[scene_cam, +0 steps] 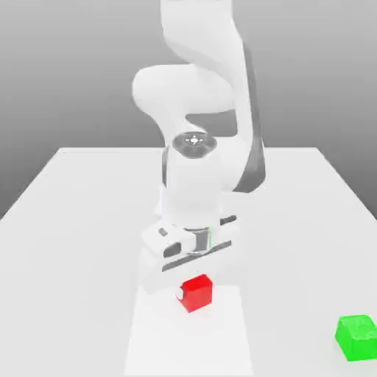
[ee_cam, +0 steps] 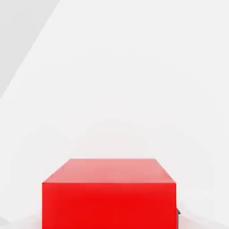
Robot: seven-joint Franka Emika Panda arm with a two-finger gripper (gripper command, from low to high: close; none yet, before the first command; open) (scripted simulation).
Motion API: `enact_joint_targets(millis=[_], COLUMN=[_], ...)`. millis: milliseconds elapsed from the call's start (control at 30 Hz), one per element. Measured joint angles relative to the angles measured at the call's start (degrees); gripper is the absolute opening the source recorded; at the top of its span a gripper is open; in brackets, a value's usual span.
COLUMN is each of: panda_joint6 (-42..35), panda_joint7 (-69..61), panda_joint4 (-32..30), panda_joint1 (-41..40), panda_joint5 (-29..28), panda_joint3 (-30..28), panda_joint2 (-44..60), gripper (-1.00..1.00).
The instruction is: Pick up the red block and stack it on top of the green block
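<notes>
Now the gripper [scene_cam: 193, 283] is clamped on the red block [scene_cam: 196, 291]. Lift it straight off the table [scene_cam: 74, 221] before carrying it toward the green block [scene_cam: 358, 337], well apart.

Red block [scene_cam: 196, 291] on the table [scene_cam: 81, 221], green block [scene_cam: 358, 337] well apart toward exterior view's right.
</notes>
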Motion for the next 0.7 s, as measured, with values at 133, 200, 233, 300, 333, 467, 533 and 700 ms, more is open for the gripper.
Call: enact_joint_targets(millis=[133,200,233,300,333,467,533,700], panda_joint6=[-6.67,-9.02,-10.09,-12.15,-13.17,-17.20,-19.21,-20.10], panda_joint7=[1.85,3.27,4.01,5.41,6.07,8.45,9.56,12.12], panda_joint4=[-0.15,2.95,4.85,8.87,10.93,19.21,23.37,30.99], panda_joint1=[0.55,2.99,4.43,7.07,8.31,13.16,15.08,19.16], panda_joint5=[-2.23,-3.02,-3.35,-3.81,-3.97,-4.22,-4.22,-5.02], panda_joint3=[0.06,1.30,1.87,3.05,3.82,6.72,8.39,11.31], panda_joint2=[-6.82,-6.07,-5.23,-3.25,-2.20,2.10,4.27,11.07], gripper=[-1.00,-1.00,-1.00,-1.00,-1.00,-1.00,-1.00,-1.00])
